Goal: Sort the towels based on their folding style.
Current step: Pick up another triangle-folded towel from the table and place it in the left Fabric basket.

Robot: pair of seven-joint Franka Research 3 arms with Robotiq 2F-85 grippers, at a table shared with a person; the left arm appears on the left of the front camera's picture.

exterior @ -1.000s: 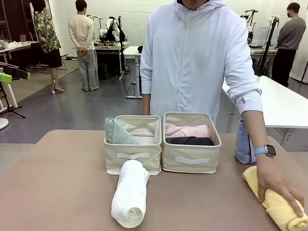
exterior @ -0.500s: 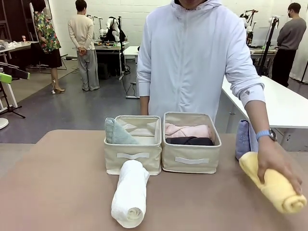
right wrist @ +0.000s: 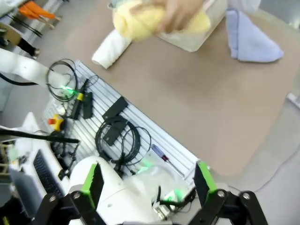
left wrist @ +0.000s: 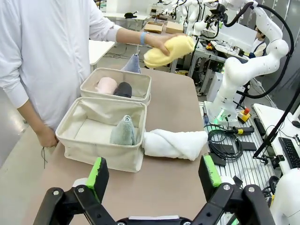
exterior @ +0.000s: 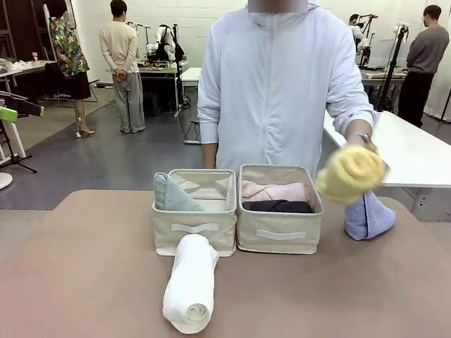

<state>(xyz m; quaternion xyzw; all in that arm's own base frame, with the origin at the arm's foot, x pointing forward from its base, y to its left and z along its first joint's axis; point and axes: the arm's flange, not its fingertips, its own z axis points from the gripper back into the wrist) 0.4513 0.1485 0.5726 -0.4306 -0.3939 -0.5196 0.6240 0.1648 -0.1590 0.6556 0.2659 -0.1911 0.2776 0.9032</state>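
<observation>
Ahead of the left pincer (left wrist: 152, 161), just past its green pads, the near basket (left wrist: 101, 152) sits on the table (left wrist: 173, 187). The pale green cone towel (left wrist: 123, 131) stands inside it, against the wall facing the white rolled towel (left wrist: 176, 143). The pincer's jaws are spread wide with nothing between them, and its fingers are cut off at the bottom edge. The white rolled towel lies on the table ahead and a little right of the pincer, one end touching the near basket. Beyond that, the far basket (left wrist: 140, 82) holds the pink rolled towel (left wrist: 106, 84) and the dark grey rolled towel (left wrist: 123, 89) side by side; only their tops show above the rim. Farther ahead and higher, the person's hand (left wrist: 157, 41) grips the yellow rolled towel (left wrist: 171, 49) in the air near the far basket's far side, covering part of it. The blue cone towel (left wrist: 133, 64) peeks out behind the far basket, its base hidden.

The right pincer (right wrist: 147, 176) is also wide apart and empty. Just ahead of it are a slotted metal plate and black cables (right wrist: 119, 138), then the table edge. Far ahead, the yellow rolled towel is motion-blurred with the hand over it. It hides most of a basket, and I can't tell which one. The blue cone towel stands on the table ahead-right, well apart from this pincer. The white rolled towel is ahead-left, its far end hidden by the yellow one.
</observation>
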